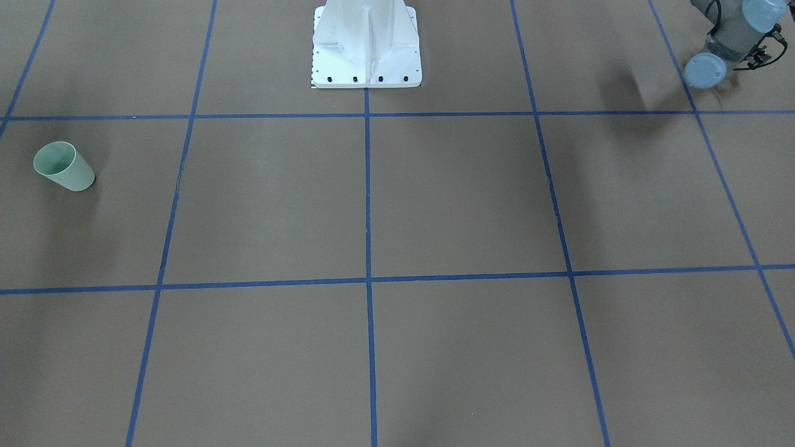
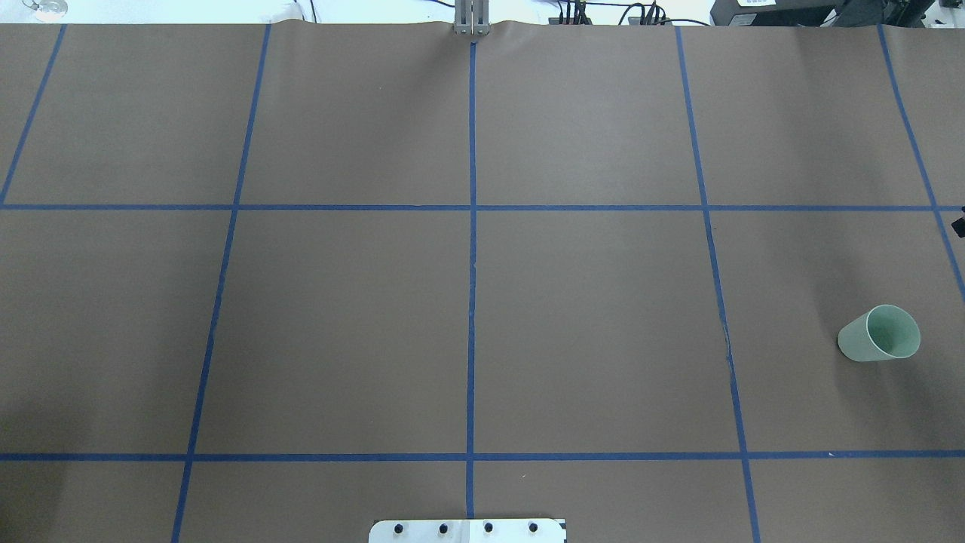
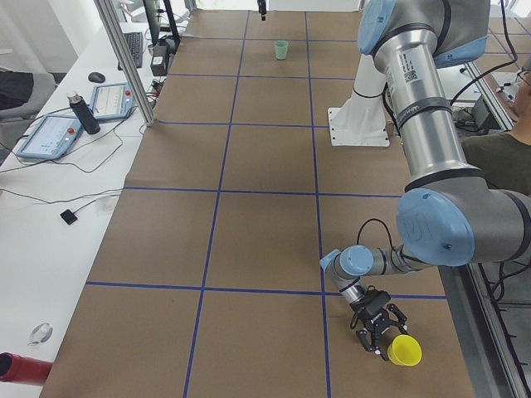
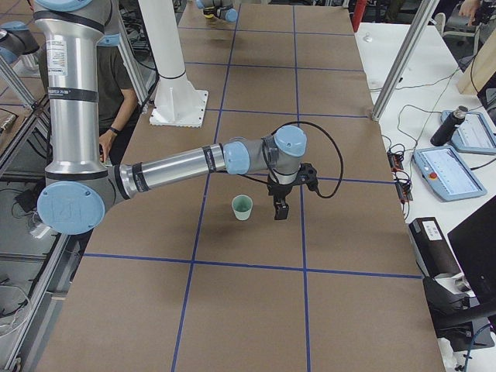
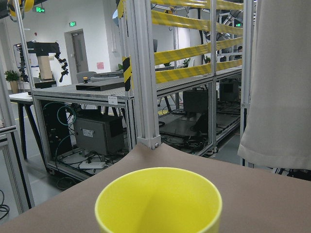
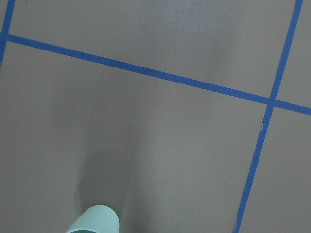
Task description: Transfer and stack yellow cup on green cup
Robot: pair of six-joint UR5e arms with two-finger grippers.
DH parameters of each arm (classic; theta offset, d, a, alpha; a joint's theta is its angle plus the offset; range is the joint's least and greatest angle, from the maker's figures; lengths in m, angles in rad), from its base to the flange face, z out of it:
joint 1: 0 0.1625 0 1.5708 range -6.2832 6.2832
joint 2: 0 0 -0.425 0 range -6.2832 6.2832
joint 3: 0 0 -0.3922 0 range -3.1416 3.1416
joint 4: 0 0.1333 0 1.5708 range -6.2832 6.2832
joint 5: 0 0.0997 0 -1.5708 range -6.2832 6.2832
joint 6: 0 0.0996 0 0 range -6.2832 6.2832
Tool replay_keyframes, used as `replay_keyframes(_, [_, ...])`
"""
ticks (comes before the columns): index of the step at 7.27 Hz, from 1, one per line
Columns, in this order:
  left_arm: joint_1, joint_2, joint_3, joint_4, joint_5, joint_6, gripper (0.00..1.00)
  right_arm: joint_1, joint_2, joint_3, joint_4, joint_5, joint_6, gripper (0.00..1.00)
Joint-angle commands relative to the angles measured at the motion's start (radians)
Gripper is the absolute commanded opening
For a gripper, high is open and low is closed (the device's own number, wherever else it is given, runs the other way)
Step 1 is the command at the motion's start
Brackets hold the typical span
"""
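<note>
The yellow cup (image 3: 404, 351) stands near the table's end on my left side, and fills the bottom of the left wrist view (image 5: 158, 201). My left gripper (image 3: 380, 340) is low over the table right beside it; it is open, but I cannot tell whether it touches the cup. The green cup (image 2: 880, 333) stands upright far off on my right side, also in the front-facing view (image 1: 64, 166) and the right-side view (image 4: 242, 207). My right gripper (image 4: 280, 211) hangs just beside the green cup, apart from it; I cannot tell its state.
The white robot pedestal (image 1: 366, 46) stands at the middle of the near table edge. Brown table paper carries a blue tape grid (image 2: 472, 226). A side bench with tablets (image 3: 50, 133), a bottle and aluminium posts runs along the far edge. An operator (image 3: 506, 149) sits behind the robot.
</note>
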Motion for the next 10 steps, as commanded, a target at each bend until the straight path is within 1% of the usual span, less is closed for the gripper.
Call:
replay_keyframes(1, [0.022,0.0,0.016,-0.022,0.0,-0.034,0.93,-0.001,0.0,0.0,0.0,-0.001,0.0,1.0])
replay_keyframes(2, [0.028,0.0,0.016,-0.024,-0.002,-0.034,0.74,-0.002,0.0,0.0,0.0,-0.001,0.001,1.0])
replay_keyframes(3, [0.033,0.0,0.023,-0.022,-0.002,-0.034,0.5,-0.002,0.0,0.0,0.0,0.001,0.0,1.0])
replay_keyframes(4, [0.036,0.015,0.034,-0.022,0.0,-0.026,0.36,-0.002,0.0,0.0,0.0,0.001,0.001,1.0])
replay_keyframes(6, [0.039,0.086,0.037,-0.062,0.009,0.019,0.34,-0.004,0.002,-0.001,0.0,0.002,0.002,1.0])
replay_keyframes(7, [0.042,0.095,0.043,-0.067,0.014,0.084,0.35,-0.004,0.002,0.0,0.0,0.002,0.003,1.0])
replay_keyframes(8, [0.042,0.101,0.048,-0.067,0.05,0.134,0.36,-0.004,0.002,0.002,0.0,0.005,0.003,1.0])
replay_keyframes(9, [0.042,0.103,0.057,-0.068,0.148,0.202,0.36,-0.004,0.002,0.003,0.0,0.005,0.003,1.0])
replay_keyframes(10, [0.016,0.101,0.091,-0.07,0.243,0.26,0.36,-0.004,0.002,0.01,0.0,0.005,0.003,1.0])
